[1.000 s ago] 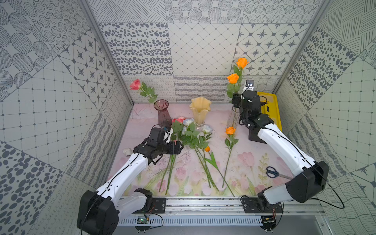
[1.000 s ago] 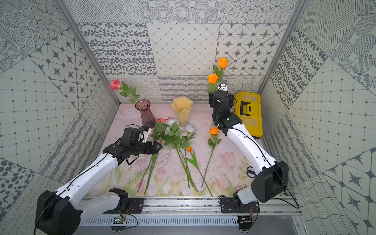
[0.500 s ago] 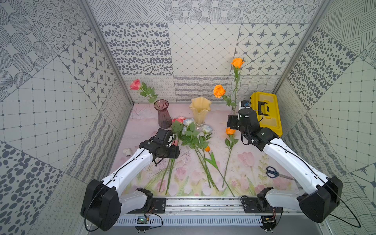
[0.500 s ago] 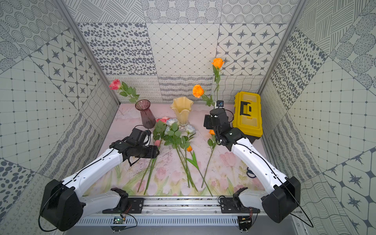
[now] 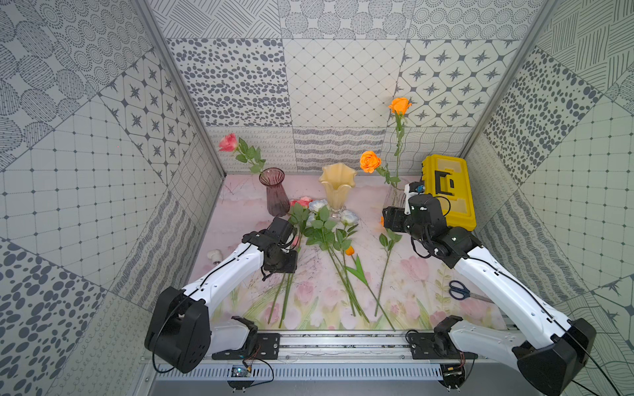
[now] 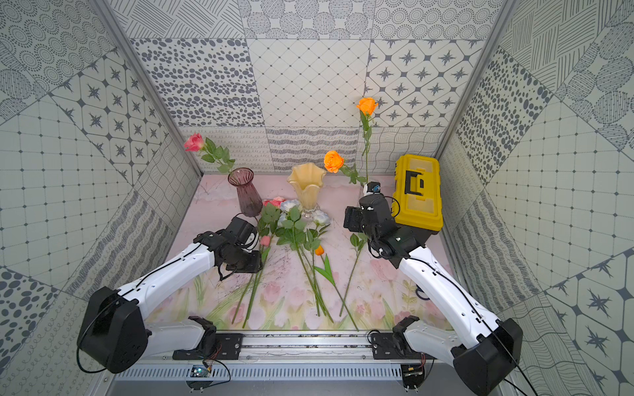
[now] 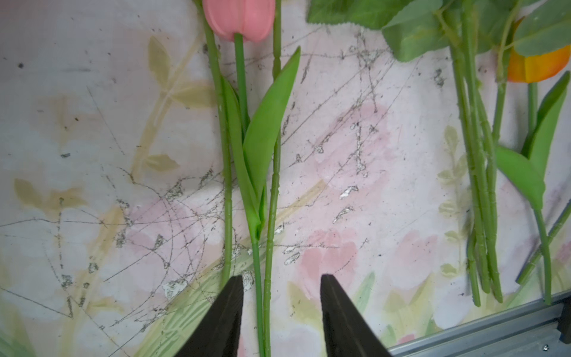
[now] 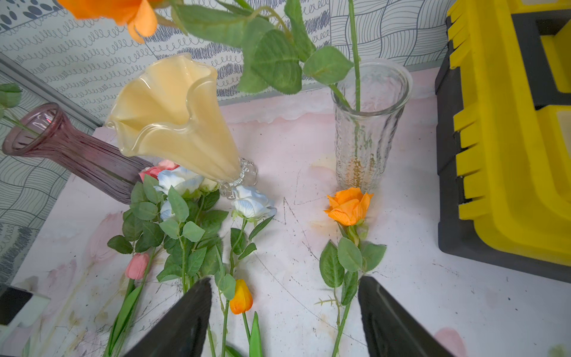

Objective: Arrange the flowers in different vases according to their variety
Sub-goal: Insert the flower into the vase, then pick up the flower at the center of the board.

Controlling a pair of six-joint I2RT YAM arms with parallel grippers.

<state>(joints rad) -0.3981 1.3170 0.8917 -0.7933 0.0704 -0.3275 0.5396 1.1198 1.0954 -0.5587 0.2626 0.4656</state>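
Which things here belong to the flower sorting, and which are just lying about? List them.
Job in hand: purple vase, cream vase, clear glass vase, pink rose, orange roses, pale-blue roses, pink tulip, orange tulip.

Lying about: yellow toolbox, scissors, small white object.

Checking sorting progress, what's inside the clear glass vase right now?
The clear glass vase holds the stems of two flowers: the tall orange rose and the lower orange rose. The ribbed glass blurs their lower ends, so whether they reach the bottom is unclear.
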